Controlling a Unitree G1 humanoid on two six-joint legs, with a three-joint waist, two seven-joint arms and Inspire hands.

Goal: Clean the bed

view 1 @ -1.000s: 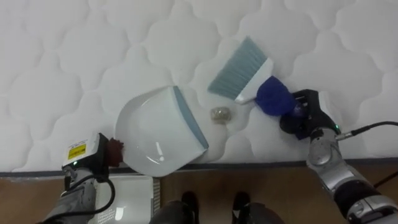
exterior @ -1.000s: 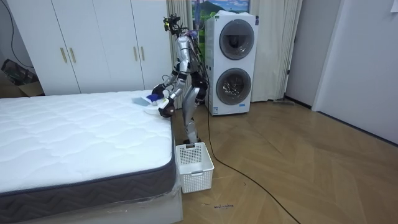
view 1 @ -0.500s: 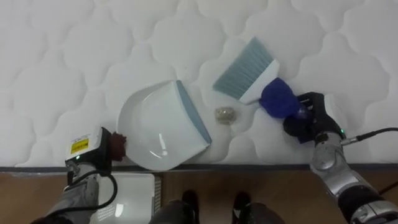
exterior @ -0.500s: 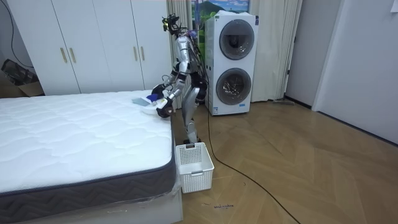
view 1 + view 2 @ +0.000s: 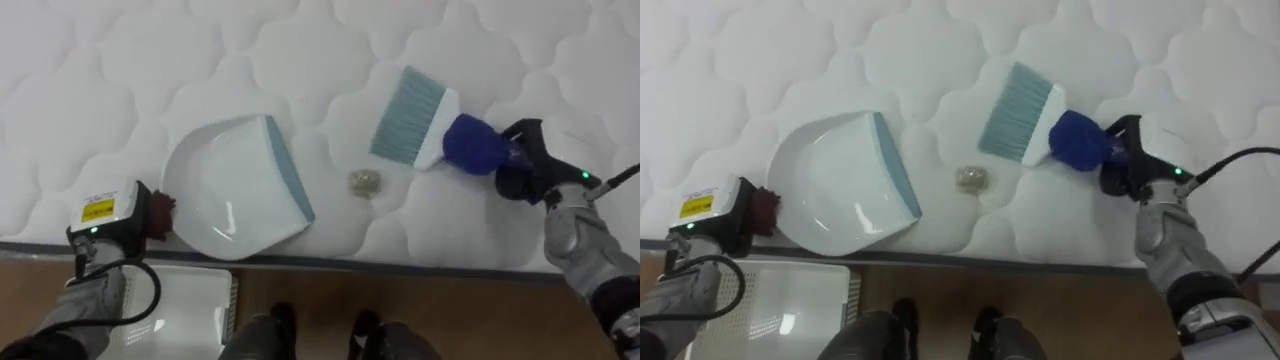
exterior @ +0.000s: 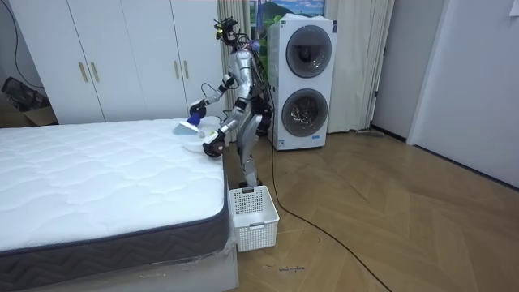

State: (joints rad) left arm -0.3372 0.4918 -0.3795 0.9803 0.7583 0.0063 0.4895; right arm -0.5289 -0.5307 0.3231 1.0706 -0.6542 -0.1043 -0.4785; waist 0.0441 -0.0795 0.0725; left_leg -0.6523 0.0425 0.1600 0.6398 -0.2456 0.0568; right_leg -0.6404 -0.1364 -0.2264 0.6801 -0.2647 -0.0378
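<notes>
Small beige crumpled scrap [image 5: 364, 182] lies loose on the white quilted mattress [image 5: 150, 70], between the white plastic dustpan with blue lip [image 5: 225, 200] and the blue-handled grey-bristle brush [image 5: 425, 125], touching neither. You've swept nothing in yet. Your right robot hand [image 5: 528, 172] is clamped on the brush handle and your left robot hand [image 5: 120, 222] on the dustpan handle. The mattress edge is near the scrap, with open quilt beyond it.

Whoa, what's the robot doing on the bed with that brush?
The robot stands at the edge of the bed, set up to sweep it. Its right hand holds a blue-handled brush, and its left hand holds a white dustpan. A small scrap of rubbish lies on the bed between them, not yet in the pan.
</notes>
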